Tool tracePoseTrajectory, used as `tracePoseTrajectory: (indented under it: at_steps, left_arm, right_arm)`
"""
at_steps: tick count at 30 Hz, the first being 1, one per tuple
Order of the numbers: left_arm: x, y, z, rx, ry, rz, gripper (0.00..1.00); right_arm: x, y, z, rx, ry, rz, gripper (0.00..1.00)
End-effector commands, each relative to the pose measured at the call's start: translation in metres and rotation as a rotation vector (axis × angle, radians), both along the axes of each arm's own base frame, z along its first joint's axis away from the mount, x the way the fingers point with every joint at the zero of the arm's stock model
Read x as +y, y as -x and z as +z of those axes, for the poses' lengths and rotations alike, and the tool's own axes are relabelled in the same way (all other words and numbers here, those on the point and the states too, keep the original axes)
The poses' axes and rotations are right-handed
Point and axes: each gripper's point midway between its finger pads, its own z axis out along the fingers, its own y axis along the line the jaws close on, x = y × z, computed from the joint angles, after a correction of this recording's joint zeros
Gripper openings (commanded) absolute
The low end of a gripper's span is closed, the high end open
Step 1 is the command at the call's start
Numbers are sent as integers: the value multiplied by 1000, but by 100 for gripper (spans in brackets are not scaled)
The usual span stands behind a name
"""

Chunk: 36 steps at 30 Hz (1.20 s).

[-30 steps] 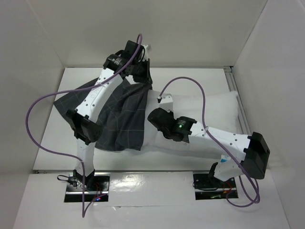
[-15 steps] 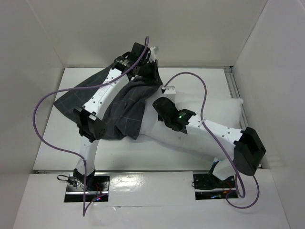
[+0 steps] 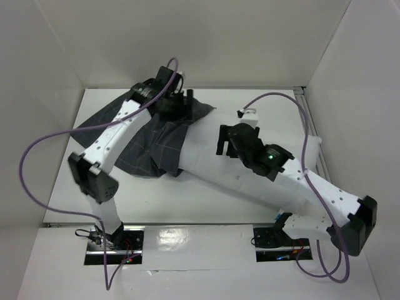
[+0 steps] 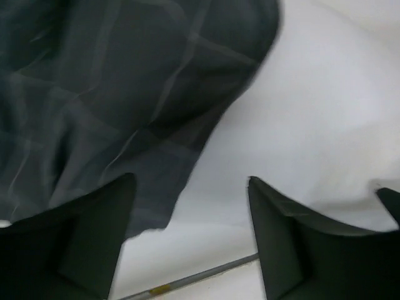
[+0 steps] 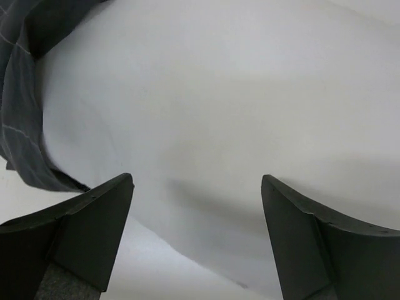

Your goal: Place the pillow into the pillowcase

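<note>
Pillow [image 3: 201, 159] part-way inside pillowcase [image 3: 147, 150]; jaws on both arms wide, gripping nothing. Risk: loose cloth slips off, or next grasp pinches pillow with it.

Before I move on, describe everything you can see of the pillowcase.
The pillowcase is dark grey fabric with a thin light grid check, limp and wrinkled. It lies on the table, on the left side, its right part drawn over the left end of the white pillow. The left arm crosses above it; the left gripper stands open over its edge, gripping nothing.
</note>
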Motion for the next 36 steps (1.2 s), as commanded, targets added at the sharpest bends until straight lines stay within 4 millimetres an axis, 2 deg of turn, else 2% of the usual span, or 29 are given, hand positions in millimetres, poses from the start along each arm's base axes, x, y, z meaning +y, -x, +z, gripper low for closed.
tracePoseTrajectory:
  at_steps: [1, 2, 3, 4, 5, 7, 8, 9, 10, 11, 13, 16, 17, 18, 19, 22, 27, 31, 32, 34, 35, 36]
  left_arm:
    - [73, 38, 20, -109, -153, 244, 76]
    - [81, 50, 14, -109, -165, 285, 65]
    - [95, 68, 25, -156, -148, 328, 48]
    - [92, 91, -11, -83, -165, 328, 29]
    - [93, 103, -23, -62, -160, 334, 28]
    - [74, 127, -38, -41, -65, 282, 36]
    - [68, 141, -67, 19, -57, 284, 46]
    - [58, 148, -77, 28, -36, 263, 66]
    - [51, 152, -88, 29, -32, 260, 75]
    - [38, 162, -109, 48, -38, 228, 82]
    - [34, 165, -131, 61, -60, 265, 90]
    - [28, 157, -158, 49, -54, 282, 90]
    - [35, 156, -169, 44, -68, 301, 90]
    - [34, 145, -172, 26, -38, 322, 90]
    - [37, 140, -173, 8, -40, 327, 90]
    - [43, 128, -189, 1, -81, 338, 86]
    - [50, 108, -203, -3, -111, 377, 69]
    - [48, 93, -196, -18, -111, 381, 45]
    - [48, 93, -196, -18, -111, 381, 35]
    - [48, 94, -191, -19, -110, 381, 20]
    - [48, 94, -191, -19, -110, 381, 5]
    - [49, 94, -186, -20, -107, 381, 0]
  right_arm:
    - [-17, 23, -7, 73, 47, 30, 90]
    - [-21, 27, -11, 95, 68, 30, 90]
    - [-21, 31, -9, 90, 55, 17, 90]
    - [-17, 34, 2, 55, 32, 42, 90]
    - [-9, 36, 9, 31, 8, 65, 92]
    - [-8, 33, 20, 1, 0, 65, 93]
    - [-7, 28, 16, 20, 36, 50, 93]
    - [-14, 28, 9, 44, 88, 29, 94]
    - [-16, 27, 5, 57, 117, 18, 94]
    - [-18, 27, -1, 76, 137, 6, 96]
    - [-20, 29, -3, 93, 148, 1, 98]
    - [-25, 38, -4, 107, 140, 17, 99]
    - [-28, 41, -3, 108, 141, 18, 99]
    - [-30, 43, -5, 122, 145, 11, 99]
    - [-35, 50, -11, 154, 171, 17, 99]
    - [-43, 58, -12, 176, 168, -2, 99]
    - [-54, 66, -11, 192, 176, -22, 99]
    - [-55, 67, -7, 186, 169, -22, 99]
    - [-55, 67, -7, 186, 169, -22, 99]
    - [-51, 69, -7, 191, 168, 15, 99]
    - [-46, 68, -6, 186, 159, 35, 99]
    - [-42, 68, -8, 195, 165, 63, 99]
